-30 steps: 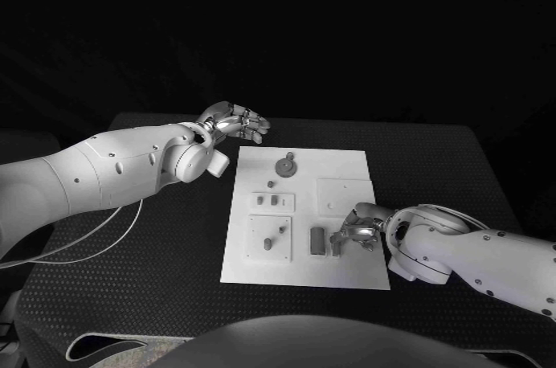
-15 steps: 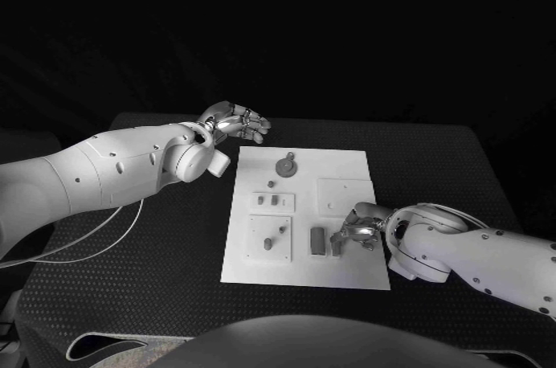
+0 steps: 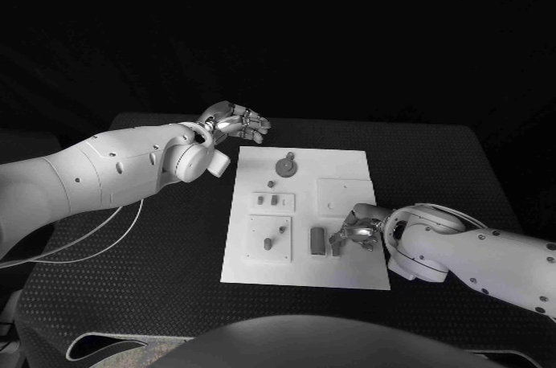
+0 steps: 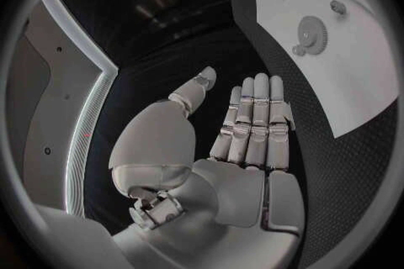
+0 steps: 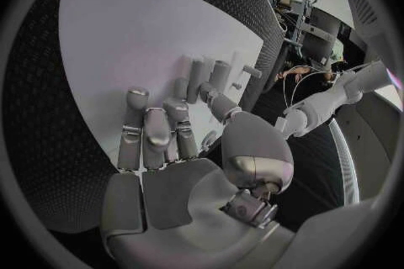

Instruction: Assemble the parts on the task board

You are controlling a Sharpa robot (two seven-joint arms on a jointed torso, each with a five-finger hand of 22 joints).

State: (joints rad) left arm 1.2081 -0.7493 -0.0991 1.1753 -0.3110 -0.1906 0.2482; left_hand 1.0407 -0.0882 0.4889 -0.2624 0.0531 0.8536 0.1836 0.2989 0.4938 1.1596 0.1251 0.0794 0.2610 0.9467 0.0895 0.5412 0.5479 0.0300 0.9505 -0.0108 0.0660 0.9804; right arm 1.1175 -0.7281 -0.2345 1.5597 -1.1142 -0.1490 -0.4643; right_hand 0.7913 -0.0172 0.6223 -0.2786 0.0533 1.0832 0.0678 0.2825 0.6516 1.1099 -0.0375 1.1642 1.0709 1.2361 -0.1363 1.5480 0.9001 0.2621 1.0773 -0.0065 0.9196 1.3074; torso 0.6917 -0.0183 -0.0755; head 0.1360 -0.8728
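White task board (image 3: pixel 348 267) central on black surface (image 3: pixel 151 280), right hand (image 3: pixel 357 233) at its right edge, fingers (image 5: pixel 181 128) touching a grey part (image 3: pixel 337 241), grip unclear, left hand (image 3: pixel 235 122) raised off far-left corner, fingers (image 4: pixel 252 114) straight, side by side, holding nothing, gear-shaped part (image 3: pixel 285 168) near far edge.

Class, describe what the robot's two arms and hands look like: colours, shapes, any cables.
Both arms are smooth, rounded white shells with small dark screw dots. The left hand and right hand are silver metal with segmented fingers. Thin pale cables loop beneath the left arm.

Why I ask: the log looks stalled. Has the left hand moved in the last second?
No. The left hand hovers off the far left corner of the task board, placed as before against that corner.
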